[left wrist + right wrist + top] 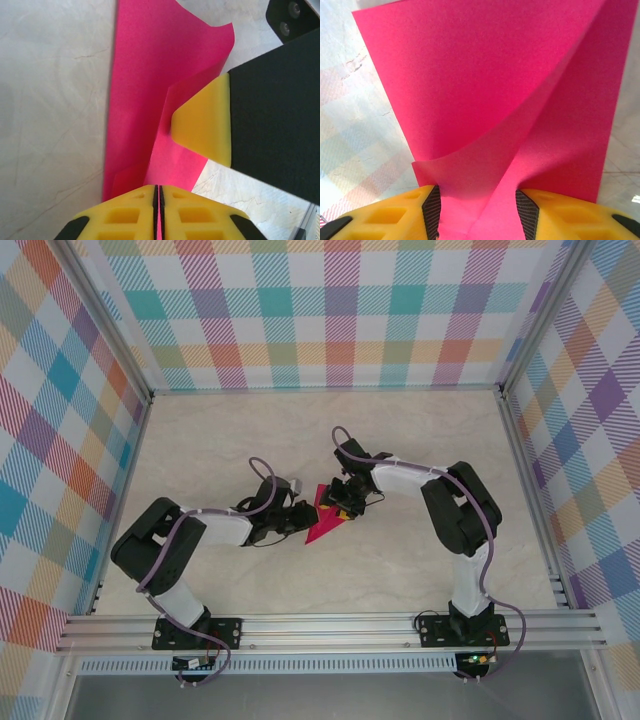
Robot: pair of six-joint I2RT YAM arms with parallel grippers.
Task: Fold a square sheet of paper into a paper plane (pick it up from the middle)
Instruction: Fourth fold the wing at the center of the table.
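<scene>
Both my grippers at the pink sheet, mid-table.

From above, the square sheet of paper point(322, 524) lies creased to a point on the table point(200, 440), between my left gripper point(298, 520) and my right gripper point(346, 504). My left wrist view adds that my left jaws are pressed together on its near edge, with a right fingertip point(202, 125) touching the raised flap. My right wrist view shows those jaws spread, the curled fold standing between them.
</scene>
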